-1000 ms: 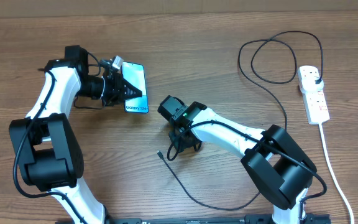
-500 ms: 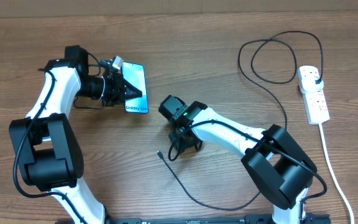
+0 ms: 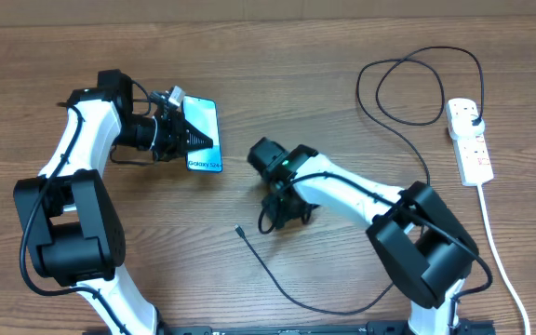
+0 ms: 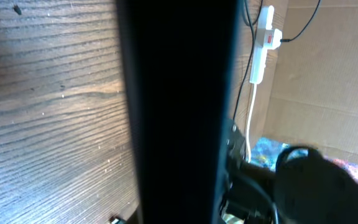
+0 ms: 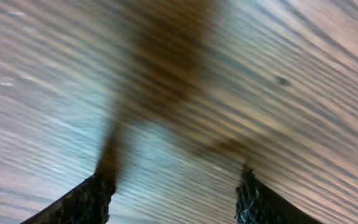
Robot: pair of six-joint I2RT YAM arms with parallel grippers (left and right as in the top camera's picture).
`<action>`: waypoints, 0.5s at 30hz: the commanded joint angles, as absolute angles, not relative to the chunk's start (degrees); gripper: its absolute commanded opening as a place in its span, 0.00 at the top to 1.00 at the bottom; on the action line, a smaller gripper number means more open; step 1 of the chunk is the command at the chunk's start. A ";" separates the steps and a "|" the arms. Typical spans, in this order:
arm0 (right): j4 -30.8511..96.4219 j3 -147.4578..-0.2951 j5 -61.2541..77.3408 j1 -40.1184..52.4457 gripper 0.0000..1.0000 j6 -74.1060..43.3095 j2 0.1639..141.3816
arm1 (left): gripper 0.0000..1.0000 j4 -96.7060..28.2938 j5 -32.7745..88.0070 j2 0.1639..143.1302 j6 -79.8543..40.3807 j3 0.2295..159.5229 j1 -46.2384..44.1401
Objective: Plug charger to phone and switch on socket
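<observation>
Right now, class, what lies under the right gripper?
Only bare table shows between the right gripper's open fingers. The charger tip lies beside it, not beneath. From overhead, the arm covers the spot itself.

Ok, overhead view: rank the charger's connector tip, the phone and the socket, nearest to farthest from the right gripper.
1. The connector tip, on the table just beside the right gripper.
2. The phone, farther off, by the other arm.
3. The socket, far across at the table's edge.

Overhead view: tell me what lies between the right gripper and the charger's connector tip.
Only bare wooden table, seen in the overhead view. The right gripper stands open close beside the charger's connector tip, with nothing between them.
</observation>
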State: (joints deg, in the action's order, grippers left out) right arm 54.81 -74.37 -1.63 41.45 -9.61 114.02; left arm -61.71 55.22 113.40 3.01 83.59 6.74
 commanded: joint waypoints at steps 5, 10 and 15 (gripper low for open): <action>55.59 -72.34 -1.06 35.90 0.28 -8.86 117.32 | 0.96 -60.47 56.58 111.63 4.27 83.33 6.35; 55.72 -72.58 7.90 37.32 0.35 -4.67 117.23 | 0.96 -59.55 56.58 111.63 4.03 83.33 6.35; 56.21 -74.52 8.58 43.48 0.39 -1.26 116.66 | 0.96 -59.55 56.58 111.63 3.86 83.33 6.35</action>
State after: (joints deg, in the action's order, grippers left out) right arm 56.64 -74.65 3.68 38.98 -4.34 114.06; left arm -59.77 55.22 113.40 3.01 83.59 6.74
